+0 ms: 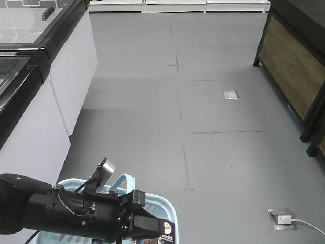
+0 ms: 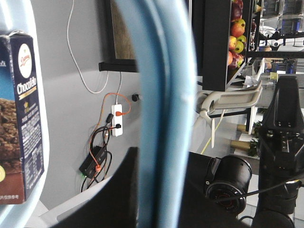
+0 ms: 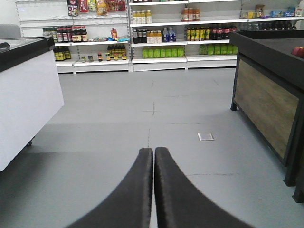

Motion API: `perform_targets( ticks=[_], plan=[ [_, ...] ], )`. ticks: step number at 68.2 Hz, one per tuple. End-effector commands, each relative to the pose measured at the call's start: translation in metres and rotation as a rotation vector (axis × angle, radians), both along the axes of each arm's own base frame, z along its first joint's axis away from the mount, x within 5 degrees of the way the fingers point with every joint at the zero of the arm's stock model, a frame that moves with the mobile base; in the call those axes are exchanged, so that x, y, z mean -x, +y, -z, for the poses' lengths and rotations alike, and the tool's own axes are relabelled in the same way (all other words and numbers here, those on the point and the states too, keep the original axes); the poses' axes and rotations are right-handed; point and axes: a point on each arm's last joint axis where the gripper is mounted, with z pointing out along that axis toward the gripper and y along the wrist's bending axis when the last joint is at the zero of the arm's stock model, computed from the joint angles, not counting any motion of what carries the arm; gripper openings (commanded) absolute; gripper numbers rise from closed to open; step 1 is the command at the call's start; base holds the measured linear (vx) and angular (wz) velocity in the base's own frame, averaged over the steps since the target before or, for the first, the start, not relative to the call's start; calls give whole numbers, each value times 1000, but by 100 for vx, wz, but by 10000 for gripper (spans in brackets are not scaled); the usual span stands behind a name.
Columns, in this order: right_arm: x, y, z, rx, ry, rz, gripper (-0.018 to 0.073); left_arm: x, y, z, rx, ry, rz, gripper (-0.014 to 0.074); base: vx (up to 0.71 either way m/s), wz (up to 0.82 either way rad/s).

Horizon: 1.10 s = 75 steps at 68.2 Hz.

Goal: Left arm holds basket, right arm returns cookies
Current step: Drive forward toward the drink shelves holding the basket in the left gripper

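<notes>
My left arm [image 1: 56, 208], bulky and black with a silver tab, reaches in from the lower left of the front view. Its gripper [image 1: 147, 223] is over the light blue basket [image 1: 165, 206]. In the left wrist view the left gripper [image 2: 161, 151] is shut on the basket's curved handle [image 2: 164, 95], with a black finger on each side of it. The navy cookies box [image 2: 19, 118] marked "Chocofello" stands upright inside the basket, and a corner of the box [image 1: 168, 237] shows in the front view. My right gripper [image 3: 153, 150] is shut on nothing and hangs above bare grey floor.
White freezer cabinets [image 1: 66, 86] line the left, and a dark wood-panelled counter [image 1: 294, 71] stands on the right. A floor plate [image 1: 231, 94] and a socket box with cable [image 1: 282, 218] lie on the floor. Shelves of bottles [image 3: 156, 38] fill the far wall.
</notes>
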Motion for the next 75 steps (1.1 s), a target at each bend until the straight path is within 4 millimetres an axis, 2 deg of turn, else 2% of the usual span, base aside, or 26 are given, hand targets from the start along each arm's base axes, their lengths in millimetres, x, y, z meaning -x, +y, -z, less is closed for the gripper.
perform_targets(
  ticks=[1,34,75],
  plan=[
    [1,0,-7,6,-81,-6,-8,0,-3,-21,104,-28,2,-8,20,7],
    [1,0,-7,6,-81,-6,-8,0,-3,-21,104,-28,2,-8,19,3],
    [1,0,-7,6,-81,-6,-8,0,-3,-21,104,-28,2,-8,17,-18]
  ],
)
